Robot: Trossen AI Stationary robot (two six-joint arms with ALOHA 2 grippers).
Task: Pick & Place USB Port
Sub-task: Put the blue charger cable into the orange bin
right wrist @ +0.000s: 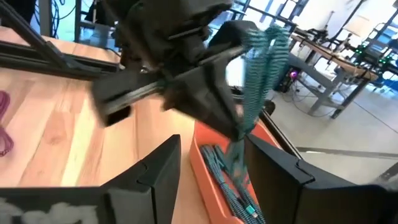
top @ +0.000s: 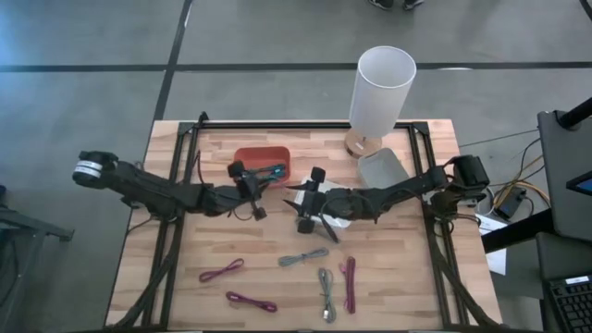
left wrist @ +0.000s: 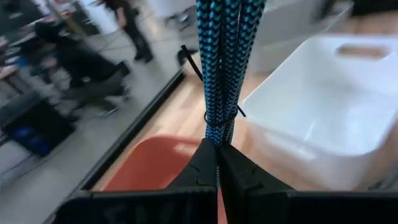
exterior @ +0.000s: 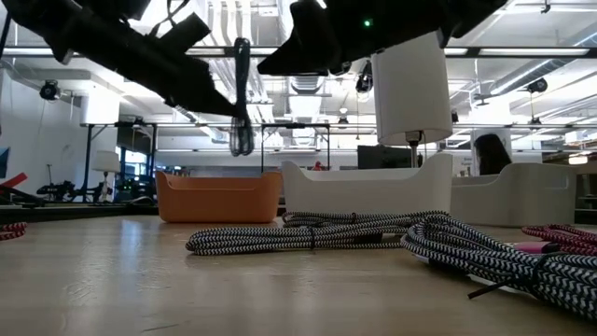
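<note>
A folded bundle of blue-black braided USB cable is in my left gripper, which is shut on it above the orange tray. In the low view the bundle hangs clear above that tray. Another teal cable lies inside the tray. My right gripper is open and touches nothing. It hovers near the table's middle, over a white tray, pointing at the left gripper. My left gripper pinches the cable bundle between its two shut fingertips, across several strands at the bundle's middle part. The bundle is lifted clear and hangs upright over the orange tray, seen from the side in the right wrist view.
Several loose cables lie on the near half of the table: maroon ones and grey braided ones. A second white tray and a tall white cylinder stand toward the far right.
</note>
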